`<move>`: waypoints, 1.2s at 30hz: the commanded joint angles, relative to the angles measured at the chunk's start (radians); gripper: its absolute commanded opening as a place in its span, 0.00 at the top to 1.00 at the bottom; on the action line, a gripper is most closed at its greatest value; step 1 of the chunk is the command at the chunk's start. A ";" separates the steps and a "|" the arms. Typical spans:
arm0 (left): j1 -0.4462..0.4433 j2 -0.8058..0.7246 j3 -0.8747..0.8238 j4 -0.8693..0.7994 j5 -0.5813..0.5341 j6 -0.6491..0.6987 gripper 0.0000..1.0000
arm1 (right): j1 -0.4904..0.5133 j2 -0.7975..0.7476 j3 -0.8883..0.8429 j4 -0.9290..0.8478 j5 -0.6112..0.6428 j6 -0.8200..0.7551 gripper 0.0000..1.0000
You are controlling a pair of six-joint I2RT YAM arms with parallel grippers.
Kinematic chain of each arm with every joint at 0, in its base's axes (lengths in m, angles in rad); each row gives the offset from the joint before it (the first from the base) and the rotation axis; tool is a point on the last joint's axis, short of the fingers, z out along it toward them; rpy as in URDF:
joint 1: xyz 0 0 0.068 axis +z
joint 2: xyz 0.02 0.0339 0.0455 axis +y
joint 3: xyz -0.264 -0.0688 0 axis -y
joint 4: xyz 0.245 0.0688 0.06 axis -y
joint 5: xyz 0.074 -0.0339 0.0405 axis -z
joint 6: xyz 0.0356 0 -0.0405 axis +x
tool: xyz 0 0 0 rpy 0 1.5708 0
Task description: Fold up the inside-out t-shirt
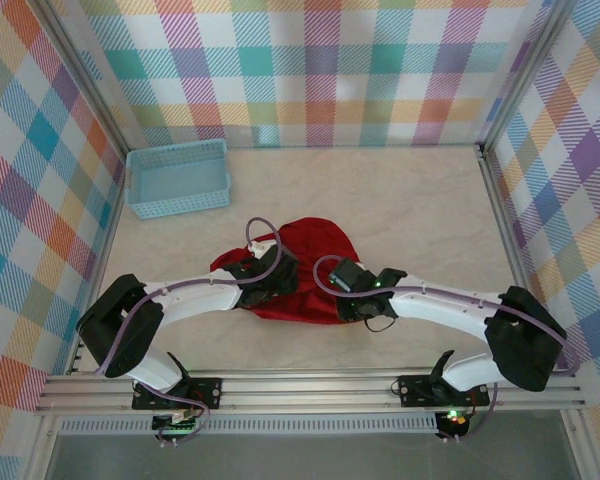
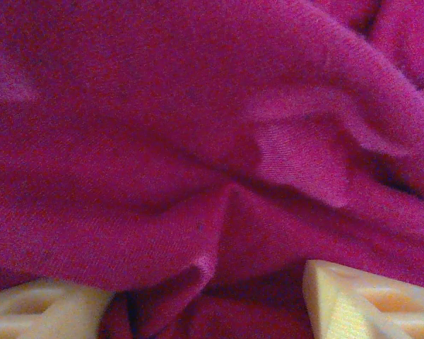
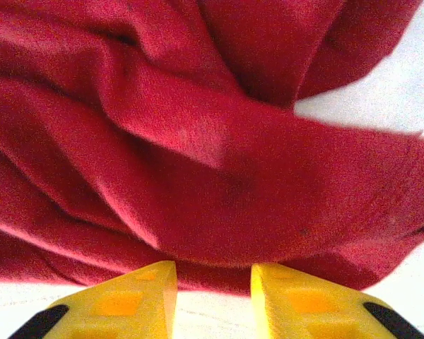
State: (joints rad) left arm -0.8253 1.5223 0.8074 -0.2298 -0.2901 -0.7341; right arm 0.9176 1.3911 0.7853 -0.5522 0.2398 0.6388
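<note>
Red t-shirt (image 1: 315, 250) crumpled, creased; left end effector (image 2: 208, 286), right end effector (image 3: 213, 275) both parted.

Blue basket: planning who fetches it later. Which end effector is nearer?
Left. The left end effector is over the t-shirt, near-right of the basket; the right end effector is farther right.

Far-left, the basket (image 1: 180, 206) blocks passage; table (image 1: 425, 225) right of t-shirt (image 1: 315, 245) seems open.
</note>
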 commanded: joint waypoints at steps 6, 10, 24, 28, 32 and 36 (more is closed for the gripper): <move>-0.006 -0.034 -0.024 0.004 -0.014 -0.014 0.31 | -0.011 0.123 0.087 0.010 0.095 -0.004 0.68; -0.006 -0.034 -0.024 -0.004 -0.022 -0.010 0.31 | -0.011 0.151 0.091 0.003 0.084 0.000 0.68; -0.007 0.005 0.002 -0.020 -0.044 -0.022 0.30 | 0.006 0.102 0.004 -0.080 0.050 0.057 0.80; -0.007 0.032 0.027 -0.039 -0.063 -0.032 0.30 | 0.034 0.029 -0.004 -0.141 0.068 0.076 0.91; -0.005 0.060 0.050 -0.111 -0.100 -0.048 0.30 | 0.064 -0.068 -0.032 -0.240 0.095 0.143 0.92; -0.004 0.060 0.052 -0.123 -0.128 -0.071 0.30 | 0.063 -0.160 -0.102 -0.304 0.095 0.236 0.94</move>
State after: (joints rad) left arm -0.8253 1.5738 0.8429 -0.2890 -0.3634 -0.7746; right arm 0.9787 1.2751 0.7353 -0.7387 0.3149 0.7780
